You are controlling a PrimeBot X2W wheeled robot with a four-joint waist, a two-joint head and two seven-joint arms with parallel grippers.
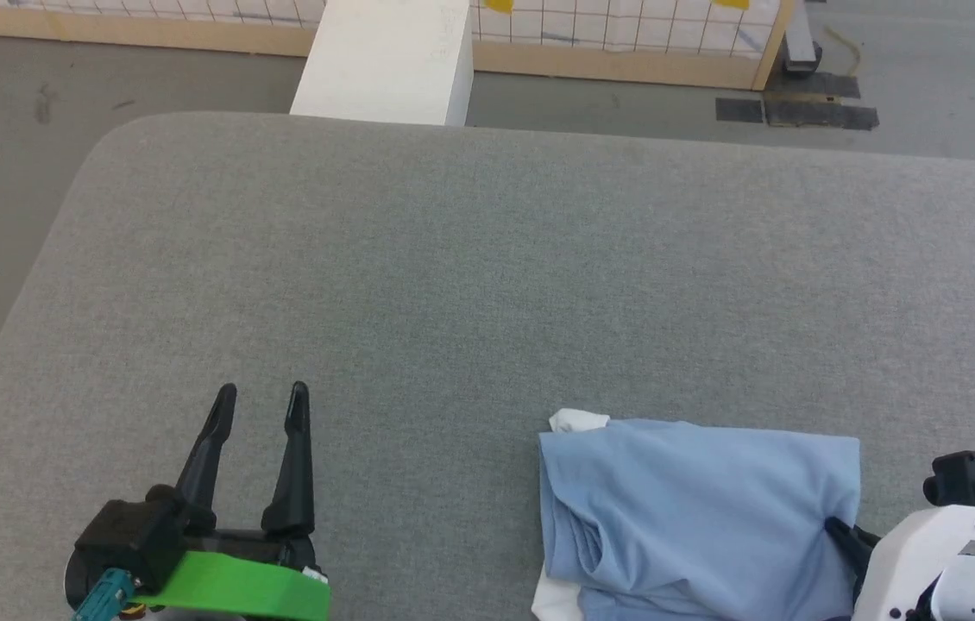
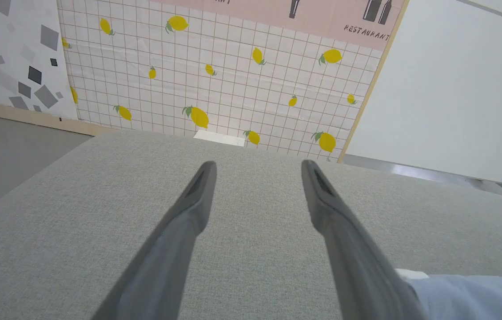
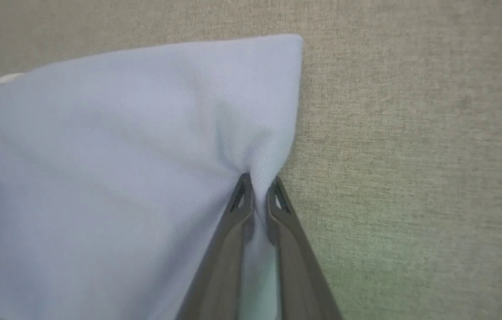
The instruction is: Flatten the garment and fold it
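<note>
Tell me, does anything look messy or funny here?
Yes. The shirt lies crumpled and half-folded on the table, with creases on its left side and white bits poking out at two corners. The right gripper pinches its edge, puckering the cloth.

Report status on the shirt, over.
Right gripper shut on garment edge. Left gripper open, apart from it. Garment bunched, not flat. White box beyond table.

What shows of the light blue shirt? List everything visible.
The garment is a light blue shirt of fine knit-looking cloth, bunched and folded over itself, creased on its left part. White fabric peeks out at its far left corner and near left edge. It lies on the grey cloth-covered surface, near right in the head view. The right gripper pinches a fold near its right edge.
</note>
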